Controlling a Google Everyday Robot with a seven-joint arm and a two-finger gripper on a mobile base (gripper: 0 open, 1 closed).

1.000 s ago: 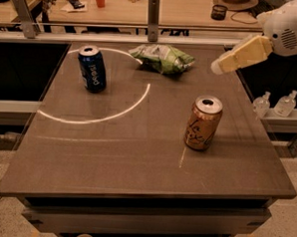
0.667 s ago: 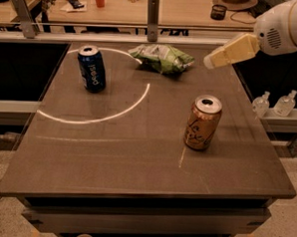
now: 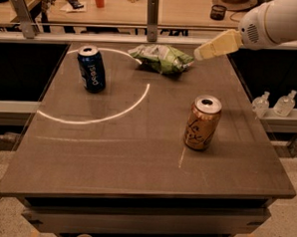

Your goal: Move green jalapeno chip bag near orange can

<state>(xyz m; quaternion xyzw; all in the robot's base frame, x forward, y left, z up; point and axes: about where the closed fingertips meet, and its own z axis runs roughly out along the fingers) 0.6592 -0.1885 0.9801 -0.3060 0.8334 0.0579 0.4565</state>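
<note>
Camera view: tapered cream tool (image 3: 202,53) beside crinkled chip bag (image 3: 161,59)

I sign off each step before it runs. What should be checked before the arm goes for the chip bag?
1. The green jalapeno chip bag in view and uncovered, at the far edge of the table: ok.
2. The pincer over the bag: not ok, it is just off the bag's right end.
3. The orange can upright: ok.
4. Bare table beside the orange can for the bag: ok.
5. The blue can off the line from bag to orange can: ok.
</note>
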